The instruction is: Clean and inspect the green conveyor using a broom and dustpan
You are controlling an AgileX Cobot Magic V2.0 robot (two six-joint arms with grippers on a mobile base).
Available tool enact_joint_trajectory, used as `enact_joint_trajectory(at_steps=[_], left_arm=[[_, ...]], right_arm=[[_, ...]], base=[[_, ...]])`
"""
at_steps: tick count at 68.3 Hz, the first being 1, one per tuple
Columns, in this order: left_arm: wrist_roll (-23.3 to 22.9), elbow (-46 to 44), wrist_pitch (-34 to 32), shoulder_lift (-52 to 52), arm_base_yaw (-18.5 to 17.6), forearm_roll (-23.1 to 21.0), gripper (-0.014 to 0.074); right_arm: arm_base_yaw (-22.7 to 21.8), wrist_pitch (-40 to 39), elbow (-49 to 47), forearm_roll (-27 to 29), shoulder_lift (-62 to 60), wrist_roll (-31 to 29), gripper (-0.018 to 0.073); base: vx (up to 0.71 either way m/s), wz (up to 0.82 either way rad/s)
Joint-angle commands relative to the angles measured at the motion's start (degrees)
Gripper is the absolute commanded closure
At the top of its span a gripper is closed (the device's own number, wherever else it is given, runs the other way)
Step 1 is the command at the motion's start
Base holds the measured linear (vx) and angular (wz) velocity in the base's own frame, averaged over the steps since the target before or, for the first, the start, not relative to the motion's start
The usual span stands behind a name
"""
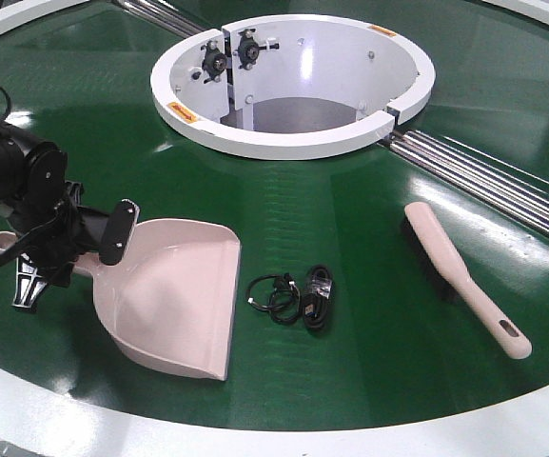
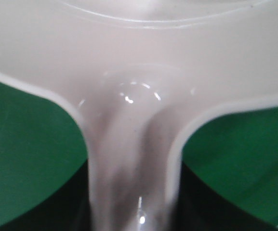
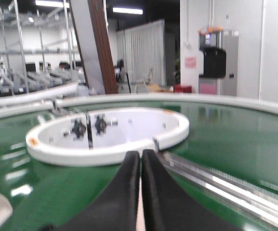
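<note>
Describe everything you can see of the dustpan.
The dustpan is a pale pink-beige, glossy plastic scoop: a wide flat tray with raised sides narrowing to a long handle. It rests on the green conveyor, empty, its open mouth facing a black cable coil lying apart from it. The left tool grips its handle.

On the green conveyor [image 1: 350, 228], the dustpan [image 1: 174, 295] lies with its handle in the left claw [image 1: 76, 252] and its tray to the claw's right. Farther right lie a coiled cable [image 1: 293, 297], then the broom [image 1: 464, 276]. The hub [image 1: 293, 143] sits beyond them.
</note>
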Motion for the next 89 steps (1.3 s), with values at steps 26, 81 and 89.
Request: enact_joint_trajectory(at_steps=[26,81,89], left_arm=[[1.6,-1.2,1.1,-3.1,-0.9,0.1,0.0602],[1.6,-1.2,1.1,-3.1,-0.9,0.1,0.0602],[1.6,-1.2,1.1,-3.1,-0.9,0.1,0.0602]], right_arm=[[-0.1,12.6,-26.5,0.0,35.7,-2.7,0.0568],[-0.1,32.0,-44.2,0.0,58.7,-2.2,0.0015],[-0.1,39.3,-49.9,0.0,64.2,-2.5,-0.0003]], base=[[0.0,0.0],[0.0,0.0],[0.0,0.0]])
